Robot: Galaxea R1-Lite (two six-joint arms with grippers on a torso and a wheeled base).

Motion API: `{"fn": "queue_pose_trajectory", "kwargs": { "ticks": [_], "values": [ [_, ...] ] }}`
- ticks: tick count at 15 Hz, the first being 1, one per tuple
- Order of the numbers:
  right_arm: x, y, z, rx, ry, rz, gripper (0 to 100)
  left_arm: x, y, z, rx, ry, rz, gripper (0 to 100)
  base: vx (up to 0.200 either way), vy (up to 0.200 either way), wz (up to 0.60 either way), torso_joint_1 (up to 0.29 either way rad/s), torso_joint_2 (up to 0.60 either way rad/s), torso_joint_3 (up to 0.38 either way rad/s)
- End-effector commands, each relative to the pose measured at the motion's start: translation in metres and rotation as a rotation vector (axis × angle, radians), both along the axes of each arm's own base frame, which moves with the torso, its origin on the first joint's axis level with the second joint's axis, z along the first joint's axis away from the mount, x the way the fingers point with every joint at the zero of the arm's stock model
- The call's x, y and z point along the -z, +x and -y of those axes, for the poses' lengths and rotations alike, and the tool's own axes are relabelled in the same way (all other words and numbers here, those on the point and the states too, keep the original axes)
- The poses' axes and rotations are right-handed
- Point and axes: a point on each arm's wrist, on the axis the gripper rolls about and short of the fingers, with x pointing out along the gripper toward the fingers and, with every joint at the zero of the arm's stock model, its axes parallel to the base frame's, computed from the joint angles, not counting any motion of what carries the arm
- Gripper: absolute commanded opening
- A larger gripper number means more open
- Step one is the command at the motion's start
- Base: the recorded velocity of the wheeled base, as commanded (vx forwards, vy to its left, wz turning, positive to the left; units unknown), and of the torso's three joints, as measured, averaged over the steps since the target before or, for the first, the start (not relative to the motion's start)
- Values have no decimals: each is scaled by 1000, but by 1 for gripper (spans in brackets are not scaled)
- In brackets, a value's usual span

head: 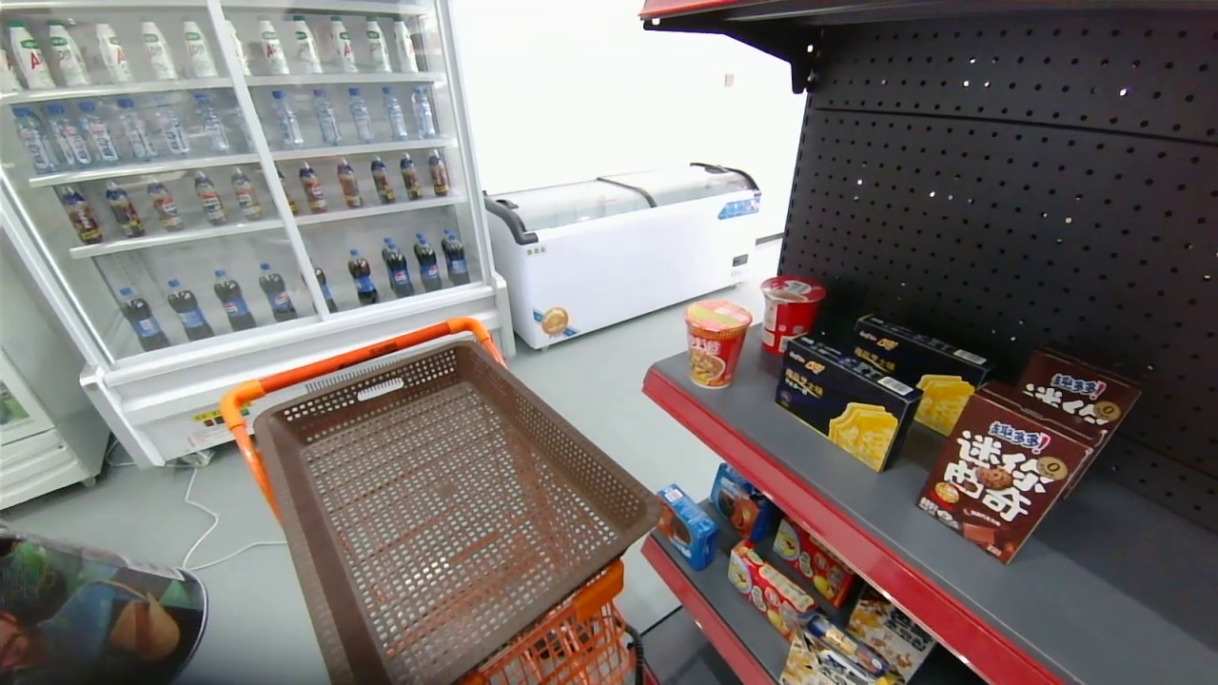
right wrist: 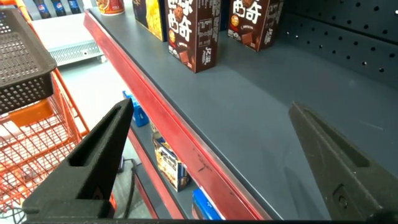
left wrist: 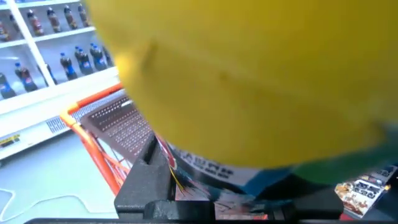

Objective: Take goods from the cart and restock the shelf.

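Note:
A yellow snack package (left wrist: 249, 74) sits right against the left wrist camera. My left gripper (left wrist: 199, 193) is shut on it, with both black fingers (left wrist: 144, 183) showing beneath it. From the head, the same printed package (head: 95, 618) is low on the left, beside the cart. The cart's brown basket (head: 571, 447) holds nothing. My right gripper (right wrist: 230, 168) is open, fingers wide apart, over a bare stretch of the grey shelf board (right wrist: 261, 106). That stretch lies near the brown cookie boxes (right wrist: 193, 31).
The shelf board (head: 761, 428) has a red front edge and carries two cup noodles (head: 716, 342), dark blue boxes (head: 847, 400) and brown boxes (head: 999, 476). A lower shelf holds more snack boxes (head: 771, 580). A drinks fridge (head: 238, 171) and a chest freezer (head: 618, 247) stand behind.

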Motion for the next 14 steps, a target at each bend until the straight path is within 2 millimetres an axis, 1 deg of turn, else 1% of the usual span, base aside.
{"fn": "queue_pose_trajectory", "kwargs": {
  "ticks": [1,2,5,10,14],
  "values": [
    [0,0,0,-2,-1,1,100,-1,-14,-1,-9,-4,54,0,0,0,0,0,0,0],
    [0,0,0,-1,0,-1,100,5,-21,-2,-16,9,23,0,0,0,0,0,0,0],
    [0,0,0,0,2,-1,100,9,-29,-3,-22,21,20,0,0,0,-600,-1,-1,2],
    [0,0,0,0,2,-1,100,10,-32,-4,-54,17,33,0,0,0,-600,1,3,1],
    [0,0,0,0,2,1,100,17,-31,-4,-79,19,18,0,0,0,-600,4,5,1]
  ]
}}
